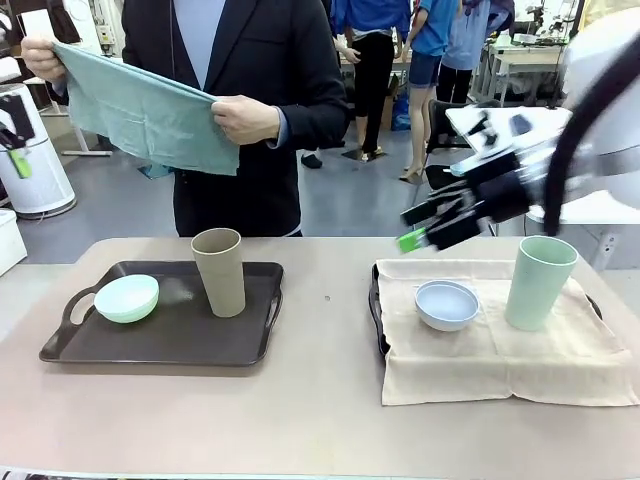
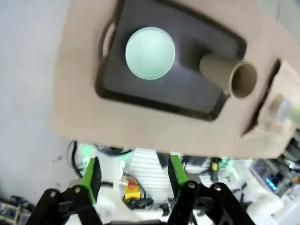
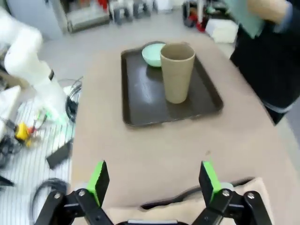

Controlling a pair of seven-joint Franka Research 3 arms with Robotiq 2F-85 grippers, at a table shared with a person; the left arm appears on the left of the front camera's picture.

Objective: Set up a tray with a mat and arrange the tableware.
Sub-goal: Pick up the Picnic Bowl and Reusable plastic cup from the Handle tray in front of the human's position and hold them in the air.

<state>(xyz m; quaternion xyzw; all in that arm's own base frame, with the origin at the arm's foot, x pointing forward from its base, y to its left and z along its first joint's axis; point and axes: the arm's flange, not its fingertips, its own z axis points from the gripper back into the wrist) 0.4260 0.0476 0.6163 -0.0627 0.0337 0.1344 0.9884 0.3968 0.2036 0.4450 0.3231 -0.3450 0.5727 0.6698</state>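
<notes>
A person [image 1: 250, 60] spreads a soft teal cloth [image 1: 140, 105] beyond the dark tray [image 1: 160, 340], a smooth, rimmed rectangle with cut-out handles. On it stand a round mint bowl [image 1: 127, 297] and a tall matte tan cup [image 1: 219, 270]. To that tray's right, a second tray [image 1: 377, 310] under a creased beige mat [image 1: 480, 350] carries a white-grey bowl [image 1: 446, 304] and a pale green cup [image 1: 540, 282]. The right claw [image 1: 418, 228] hangs above it, spread wide. The left claw [image 2: 133, 174], high up past the table's edge, gapes too. Laying the cloth likely means lifting bowl and cup clear first.
</notes>
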